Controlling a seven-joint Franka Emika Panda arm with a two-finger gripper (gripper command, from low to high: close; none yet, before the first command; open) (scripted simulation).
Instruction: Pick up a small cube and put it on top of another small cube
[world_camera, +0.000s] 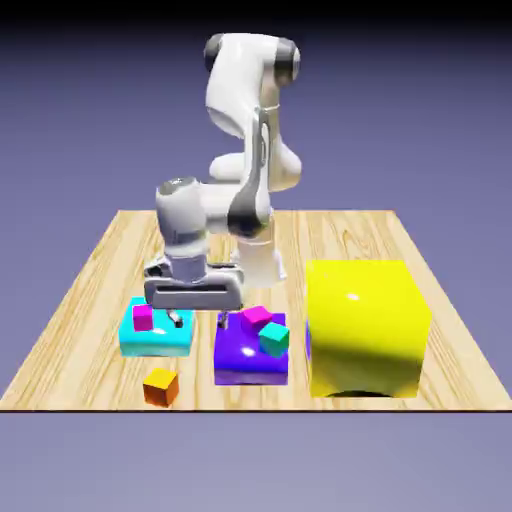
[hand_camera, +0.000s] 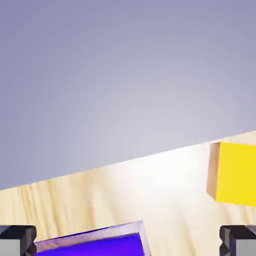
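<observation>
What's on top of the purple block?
On the purple block: a magenta cube and a teal cube in front, partly covering it. Whether they touch, can't tell. Block's underside is hidden.

From my end I'm looking at a simulated robot workspace, not a real room: a wood-grain table (world_camera: 80, 350) floats before a plain blue-violet backdrop (world_camera: 400, 120). The white arm (world_camera: 182, 215) stands on that table, among flat-coloured, glossy rendered blocks (world_camera: 365, 325), and that's all the setting I get.
</observation>
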